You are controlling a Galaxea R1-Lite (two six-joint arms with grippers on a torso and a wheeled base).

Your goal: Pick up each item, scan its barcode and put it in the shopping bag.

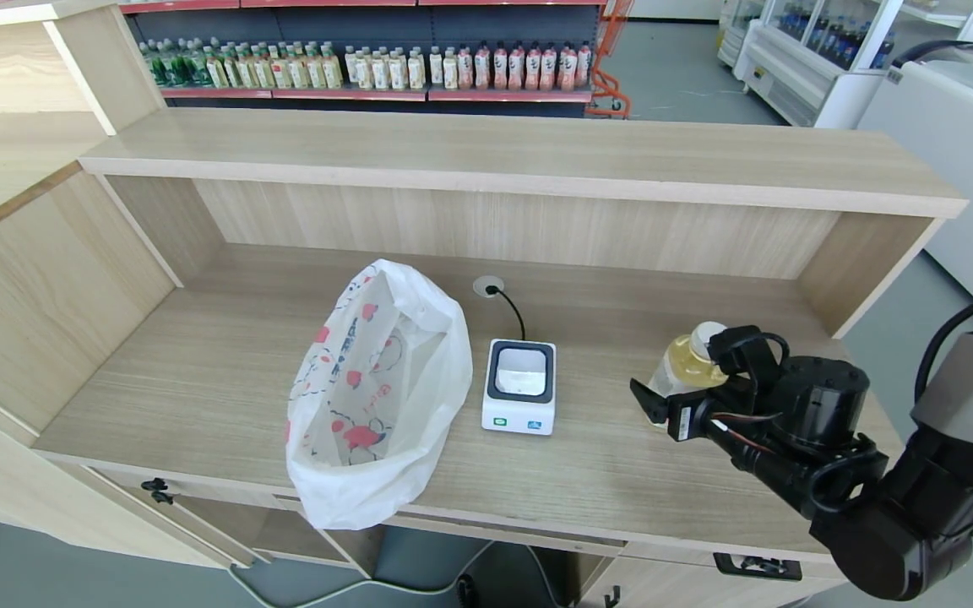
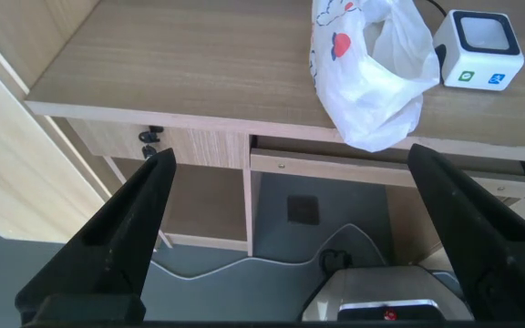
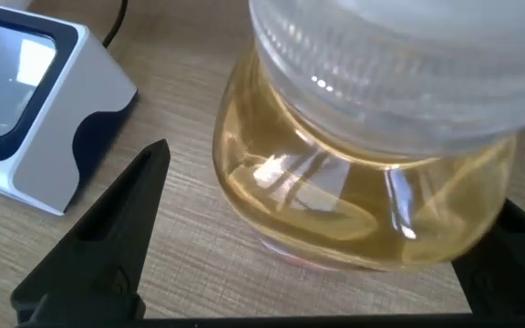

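Right tool point(image 1: 687, 371) held low and level, fingers spread, left tool point(image 2: 290, 232) angled downward, fingers wide apart

The shopping bag point(image 1: 381, 384) is white with red prints, the scanner point(image 1: 519, 415) white, the bottle point(image 1: 685, 368) amber, white-capped.

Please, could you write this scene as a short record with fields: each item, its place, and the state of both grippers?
surface: wooden counter
shopping bag: white with print, mouth open, at the counter's front edge, left of the scanner
scanner: white, between bag and bottle, cable running to the back
bottle: standing on the counter, yellowish liquid, pale cap
right gripper: open, one finger on each side of the bottle
left gripper: open, empty, in front of the counter
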